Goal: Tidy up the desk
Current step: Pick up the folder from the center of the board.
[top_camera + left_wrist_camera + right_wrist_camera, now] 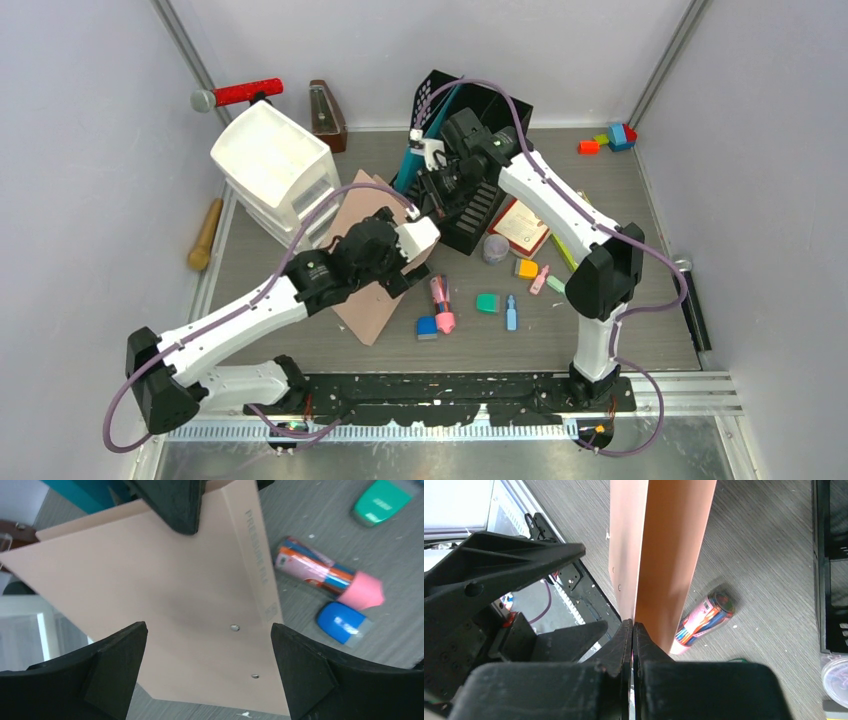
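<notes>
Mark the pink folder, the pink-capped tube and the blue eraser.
pink folder point(165, 610): left wrist view, middle of its face.
pink-capped tube point(312, 570): left wrist view, its striped body.
blue eraser point(340, 622): left wrist view, its blue top.

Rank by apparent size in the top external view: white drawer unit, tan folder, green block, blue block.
1. white drawer unit
2. tan folder, partly hidden, so the gap is unsure
3. green block and blue block: look alike, not ranked

I have the left arm point(240, 320) stretched diagonally toward the middle, with the left gripper point(208, 630) tilted well away from straight down and its fingers spread wide. The right arm point(560, 205) folds back from the right side, and the right gripper point(632, 625) is pinched tight on the edge of a pink folder point(150, 580).
</notes>
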`<state>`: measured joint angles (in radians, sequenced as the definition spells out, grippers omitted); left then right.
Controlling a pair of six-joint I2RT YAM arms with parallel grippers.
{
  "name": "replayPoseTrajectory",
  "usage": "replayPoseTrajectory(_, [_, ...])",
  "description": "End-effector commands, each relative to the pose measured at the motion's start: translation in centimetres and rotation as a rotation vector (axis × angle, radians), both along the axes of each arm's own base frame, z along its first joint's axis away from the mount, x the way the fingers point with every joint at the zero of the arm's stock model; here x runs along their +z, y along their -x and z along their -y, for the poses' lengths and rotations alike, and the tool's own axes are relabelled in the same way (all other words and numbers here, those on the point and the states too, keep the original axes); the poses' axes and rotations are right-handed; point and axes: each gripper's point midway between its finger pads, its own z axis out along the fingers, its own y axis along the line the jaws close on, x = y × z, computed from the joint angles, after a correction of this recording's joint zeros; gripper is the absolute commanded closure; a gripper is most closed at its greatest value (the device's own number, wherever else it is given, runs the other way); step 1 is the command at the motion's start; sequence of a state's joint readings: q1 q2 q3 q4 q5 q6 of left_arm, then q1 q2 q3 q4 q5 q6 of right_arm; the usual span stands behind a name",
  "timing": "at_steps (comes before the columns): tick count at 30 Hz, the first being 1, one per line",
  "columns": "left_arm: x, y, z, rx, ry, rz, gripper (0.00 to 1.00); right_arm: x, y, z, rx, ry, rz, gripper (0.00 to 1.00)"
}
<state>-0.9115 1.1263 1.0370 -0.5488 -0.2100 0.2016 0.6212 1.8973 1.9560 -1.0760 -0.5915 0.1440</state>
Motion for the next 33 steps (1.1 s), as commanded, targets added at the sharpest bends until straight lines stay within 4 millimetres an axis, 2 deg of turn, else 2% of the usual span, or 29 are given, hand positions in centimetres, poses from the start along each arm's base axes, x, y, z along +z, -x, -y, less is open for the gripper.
replayPoseTrajectory(1, [1.3,-2.5,-2.0,0.089,-0.04,0.198,0.01,0.7,-0.3,-0.8,0.035,-0.058,0.004,1.0])
replayPoseTrajectory(4, [1.9,-2.4,-3.5,0.093,-0.037,0.227,0.01,0.2,0.2,0.0,0.087,-0.035,0.029,1.0])
replayPoseTrajectory(10, [2.3,-0.9,-6.2,0.066,-0.05,0.155,0.01,0.9,1.2,1.9,0.193,0.007,0.129,1.0])
replayPoseTrajectory(12, [2.0,-0.6,-6.8,0.061,-0.052,0.108,0.01,1.2,1.7,2.7,0.224,0.022,0.161,1.0])
replayPoseTrajectory(17, [1.7,-0.5,-7.6,0.05,-0.008,-0.029,0.01,0.4,2.9,4.3,0.285,0.06,0.193,1.0])
replayPoseTrajectory(20, [1.6,-1.2,-8.3,0.056,0.045,-0.102,0.01,-0.3,3.8,5.0,0.301,0.064,0.196,1.0])
replayPoseTrajectory(23, [1.3,-2.3,-9.1,0.061,0.081,-0.151,0.01,-0.6,3.9,5.0,0.295,0.053,0.213,0.99])
replayPoseTrajectory(28, [-0.3,-3.8,-10.2,0.049,0.107,-0.237,0.01,-1.0,4.3,5.1,0.283,0.037,0.229,1.0])
replayPoseTrajectory(33, [-2.1,-3.8,-10.7,-0.029,0.168,-0.368,0.01,-1.4,4.4,5.1,0.288,0.023,0.241,1.0])
